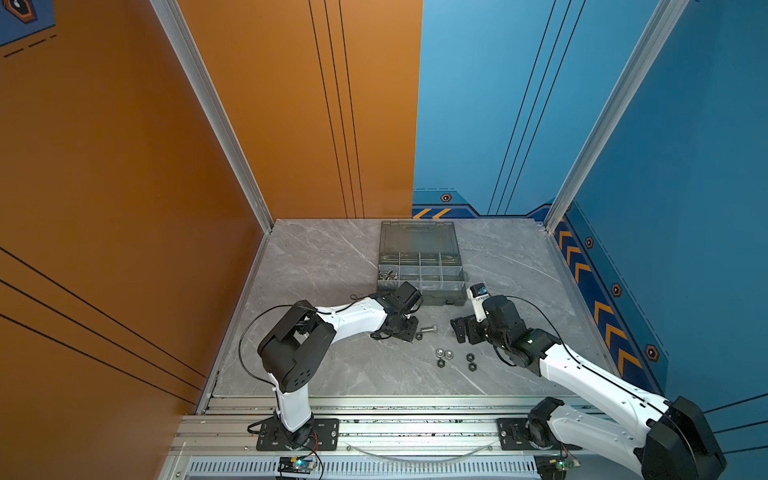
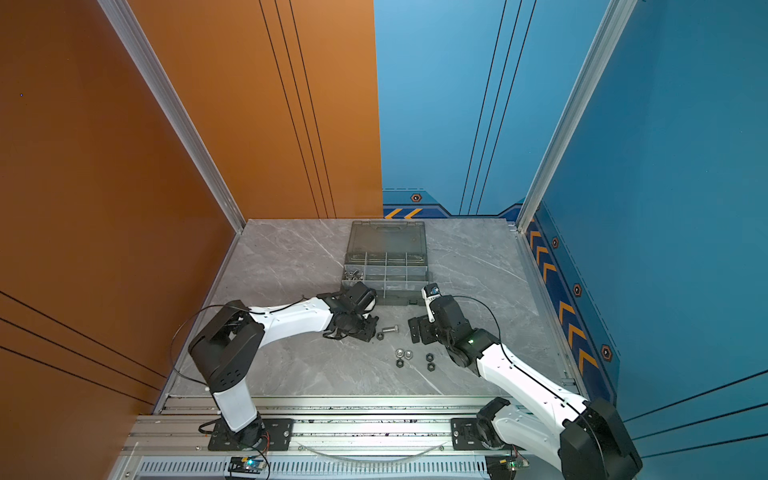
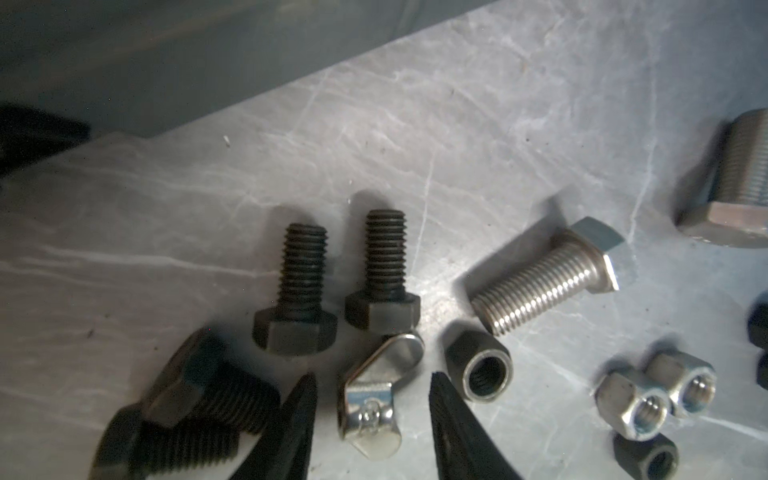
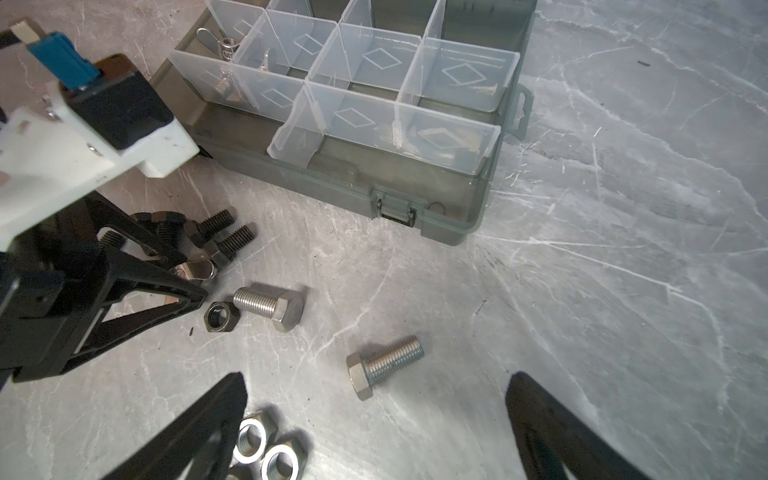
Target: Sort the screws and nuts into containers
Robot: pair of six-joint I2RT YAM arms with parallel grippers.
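Grey marble tabletop [image 1: 332, 257] between orange and blue walls [image 1: 104, 166]; organiser case [image 1: 440, 297] open toward its far edge; right gripper [image 4: 377, 376] spread wide, empty; left gripper [image 3: 372, 377] part-spread astride a wing nut [image 3: 368, 399] mid-tabletop, just before the case, apparently mid-pick; closing squarely comes next; no lettering legible.

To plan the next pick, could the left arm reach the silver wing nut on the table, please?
Likely yes: the left tool is open astride the wing nut, nothing else between its fingers.
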